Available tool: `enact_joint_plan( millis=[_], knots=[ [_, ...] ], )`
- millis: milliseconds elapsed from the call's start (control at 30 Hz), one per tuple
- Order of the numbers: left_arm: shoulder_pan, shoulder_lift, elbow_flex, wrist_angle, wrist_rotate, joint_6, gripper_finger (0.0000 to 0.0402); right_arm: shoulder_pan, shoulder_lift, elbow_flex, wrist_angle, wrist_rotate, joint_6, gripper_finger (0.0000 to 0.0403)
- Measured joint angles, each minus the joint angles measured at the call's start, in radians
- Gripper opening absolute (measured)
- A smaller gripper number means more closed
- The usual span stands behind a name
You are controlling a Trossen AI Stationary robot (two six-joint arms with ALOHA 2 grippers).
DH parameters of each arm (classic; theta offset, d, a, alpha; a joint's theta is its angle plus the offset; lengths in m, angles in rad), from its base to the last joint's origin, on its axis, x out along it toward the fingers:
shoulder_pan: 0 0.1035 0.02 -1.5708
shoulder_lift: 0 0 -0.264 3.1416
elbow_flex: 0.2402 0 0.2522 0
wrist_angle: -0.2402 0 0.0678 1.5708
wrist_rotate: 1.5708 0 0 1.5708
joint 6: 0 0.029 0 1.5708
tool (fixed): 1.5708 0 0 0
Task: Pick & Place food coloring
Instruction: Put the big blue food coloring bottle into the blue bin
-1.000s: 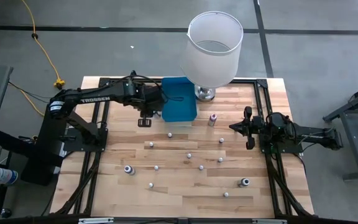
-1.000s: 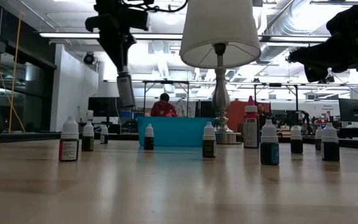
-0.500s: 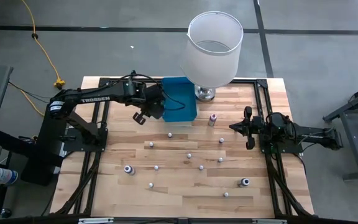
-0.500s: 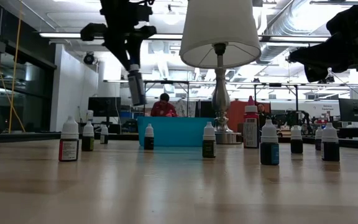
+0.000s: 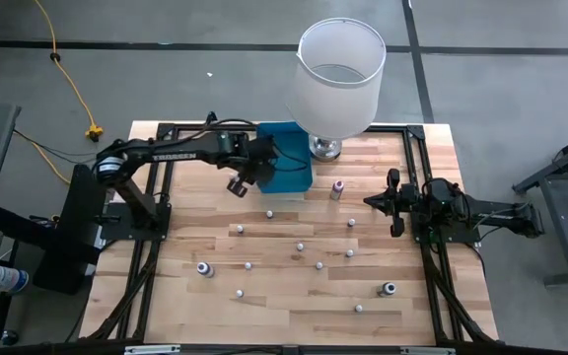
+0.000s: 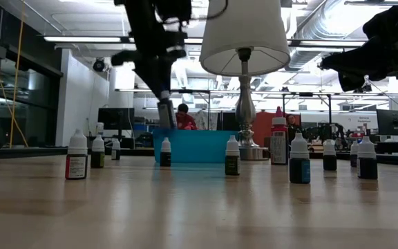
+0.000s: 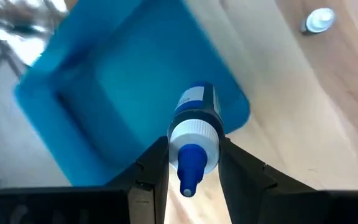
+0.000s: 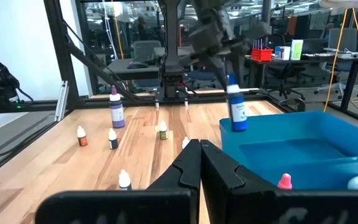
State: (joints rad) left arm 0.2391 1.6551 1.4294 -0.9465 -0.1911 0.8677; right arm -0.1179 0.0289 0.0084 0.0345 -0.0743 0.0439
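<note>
Left arm point(image 5: 171, 153): matte black, slender tubular links; white block lettering "TROSSEN" along forearm link. Thin black cable loops above wrist end. Base is a bulkier dark column at table's left edge.

Left gripper point(image 7: 193, 163): two dark, flat, angular fingers point(image 7: 151, 171) with stepped edges.

Right arm point(image 5: 476, 215): same matte black finish, chunky joint housings, dark cabling beside links.

Right gripper point(image 8: 199, 163): two black wedge-shaped fingers with bevelled faces, tapering toward tips.

White "TROSSEN" lettering along the left arm point(image 5: 171, 152); bottle labels illegible.
</note>
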Motion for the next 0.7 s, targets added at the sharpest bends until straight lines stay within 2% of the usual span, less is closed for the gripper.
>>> enact_joint_plan(
  millis=[433,700],
  knots=[
    [0.032,0.044,0.002,-0.041,0.068,-0.108,0.0107,0.0,0.005,0.0,0.005,-0.001,0.0,0.0],
    [0.036,0.067,0.0,-0.049,0.053,-0.145,0.0108,0.0,0.005,0.0,0.005,-0.001,0.0,0.0]
  ],
)
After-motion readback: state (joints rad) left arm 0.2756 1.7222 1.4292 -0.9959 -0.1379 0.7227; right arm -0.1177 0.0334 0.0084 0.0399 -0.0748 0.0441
